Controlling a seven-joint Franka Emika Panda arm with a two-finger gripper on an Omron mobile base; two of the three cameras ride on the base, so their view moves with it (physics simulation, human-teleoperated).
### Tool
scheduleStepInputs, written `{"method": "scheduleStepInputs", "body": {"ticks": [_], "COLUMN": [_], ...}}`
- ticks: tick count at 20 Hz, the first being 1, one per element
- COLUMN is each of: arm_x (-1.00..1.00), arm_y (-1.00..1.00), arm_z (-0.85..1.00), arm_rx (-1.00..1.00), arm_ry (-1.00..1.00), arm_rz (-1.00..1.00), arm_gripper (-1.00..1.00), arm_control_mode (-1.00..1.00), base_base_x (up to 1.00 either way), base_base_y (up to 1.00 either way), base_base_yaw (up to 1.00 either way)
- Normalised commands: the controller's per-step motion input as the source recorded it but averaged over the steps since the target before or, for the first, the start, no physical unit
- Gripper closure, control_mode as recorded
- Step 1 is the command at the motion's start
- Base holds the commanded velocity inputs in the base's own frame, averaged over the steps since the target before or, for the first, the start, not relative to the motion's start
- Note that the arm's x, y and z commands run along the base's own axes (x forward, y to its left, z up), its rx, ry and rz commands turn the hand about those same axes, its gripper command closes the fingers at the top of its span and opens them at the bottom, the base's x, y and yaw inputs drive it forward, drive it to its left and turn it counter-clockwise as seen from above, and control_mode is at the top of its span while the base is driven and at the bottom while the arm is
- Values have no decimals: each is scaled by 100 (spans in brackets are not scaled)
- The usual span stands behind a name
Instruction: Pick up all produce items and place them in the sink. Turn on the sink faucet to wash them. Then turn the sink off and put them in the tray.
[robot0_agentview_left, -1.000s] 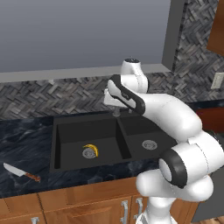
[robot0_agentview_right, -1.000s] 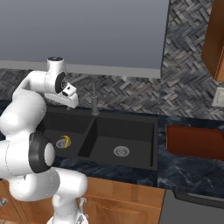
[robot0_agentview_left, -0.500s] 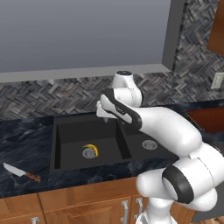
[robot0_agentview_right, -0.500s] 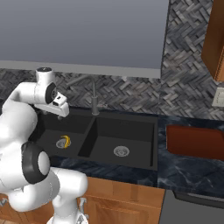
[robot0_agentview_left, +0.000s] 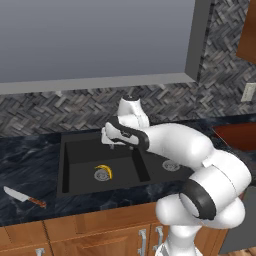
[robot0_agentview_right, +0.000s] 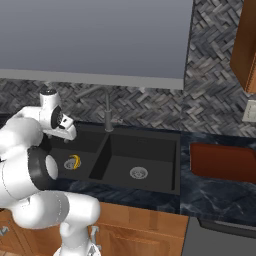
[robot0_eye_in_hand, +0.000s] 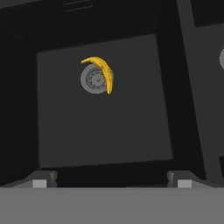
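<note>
The small curved yellow banana (robot0_eye_in_hand: 101, 72) is bright yellow, thin and bent like a smile, with a darker tip at one end. It lies flat on the floor of one bowl of the matte black double sink (robot0_agentview_left: 80, 150), right on the round silver drain ring (robot0_eye_in_hand: 93, 80). It hugs one edge of the ring and covers part of it. In the left base view the banana (robot0_agentview_left: 105, 170) sits in the left bowl.

In the hand view, the banana runs from upper left to lower right. Its bent back faces away from the middle of the ring, and its two ends curl around the ring.

The robot's two-finger gripper (robot0_eye_in_hand: 111, 180) hangs above this bowl with its fingertips (robot0_eye_in_hand: 40, 179) far apart and nothing between them. In the left base view the gripper (robot0_agentview_left: 111, 138) is partly hidden by the white arm.

The slim dark grey upright faucet (robot0_agentview_right: 107, 114) stands behind the sink, between the two bowls. In the left base view the arm hides it.

The flat reddish-brown tray (robot0_agentview_right: 223, 162) lies on the black marbled counter (robot0_agentview_right: 215, 195), just to the right of the sink. Its right side is cut off by the picture edge.

A red-handled knife (robot0_agentview_left: 22, 196) lies on the counter left of the sink.
</note>
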Motion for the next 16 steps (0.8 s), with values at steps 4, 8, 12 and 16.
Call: {"method": "scheduleStepInputs", "body": {"ticks": [4, 8, 12, 16], "arm_x": [30, 34, 33, 35], "arm_y": [2, 1, 0, 4], "arm_z": [-52, -46, -41, -48], "arm_rx": [-9, -5, -1, 0], "arm_ry": [0, 0, 0, 0], "arm_rz": [4, 8, 9, 10], "arm_gripper": [-100, -100, -100, -100], "arm_control_mode": [-100, -100, -100, -100], "base_base_x": [0, 0, 0, 0], "base_base_y": [0, 0, 0, 0], "base_base_yaw": [0, 0, 0, 0]}}
